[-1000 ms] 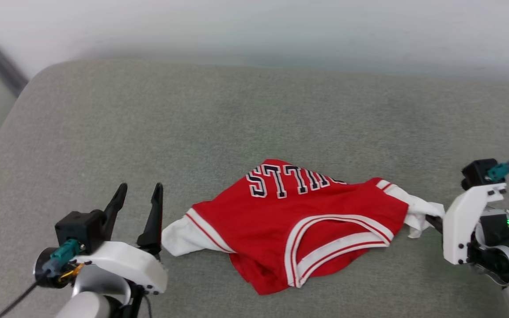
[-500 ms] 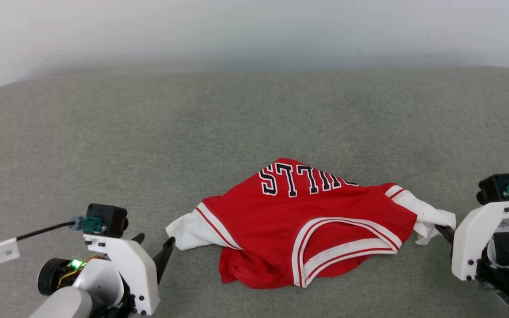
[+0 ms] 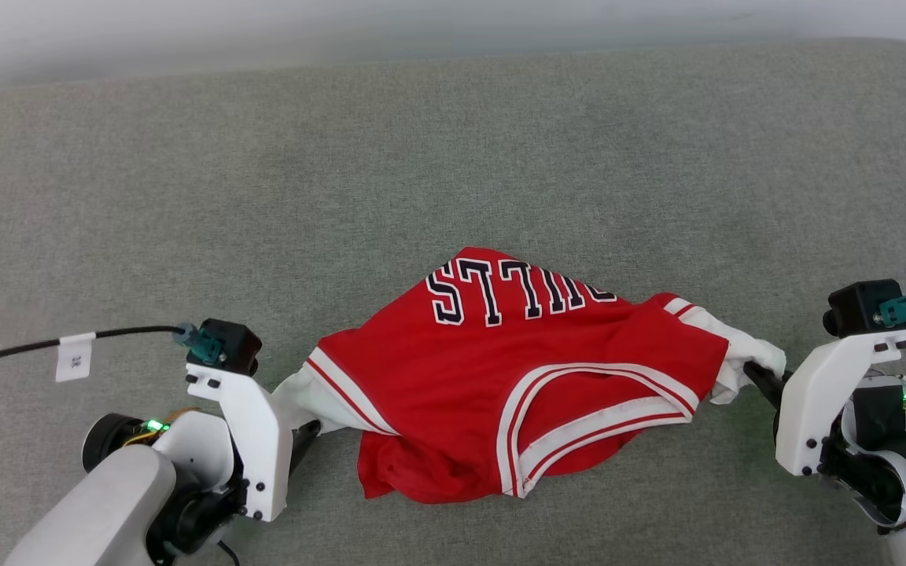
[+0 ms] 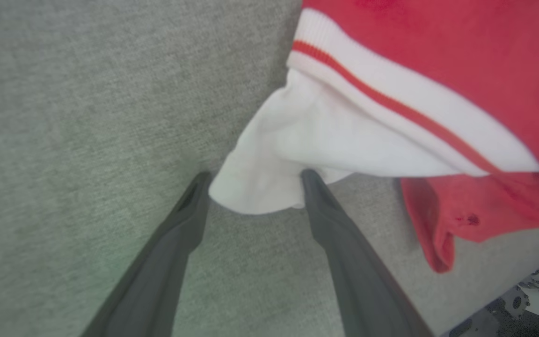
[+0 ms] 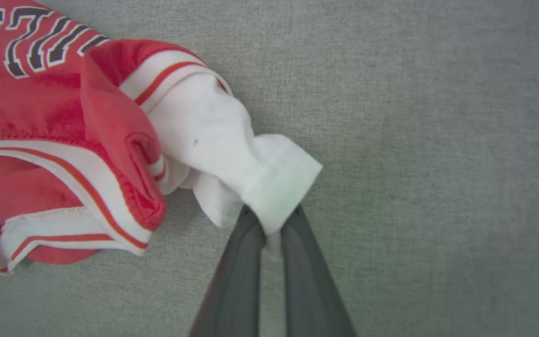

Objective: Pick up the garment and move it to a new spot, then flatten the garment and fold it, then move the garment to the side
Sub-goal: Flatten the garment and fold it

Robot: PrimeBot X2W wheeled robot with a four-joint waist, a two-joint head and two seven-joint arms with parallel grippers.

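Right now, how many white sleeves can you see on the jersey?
2. The left-side sleeve sits between the left gripper's open fingers; the right-side sleeve is pinched in the right gripper's shut fingers.

Red garment [image 3: 453,377] printed "ULLS", letters upside down

garment [image 3: 500,377] lettering partly hidden, tucked under fold

Your garment [image 3: 461,377] is red with white sleeves, red-and-white striped trim and white-outlined lettering that looks black, possibly navy; the cushion [image 3: 185,196] beneath is mottled grey-green.
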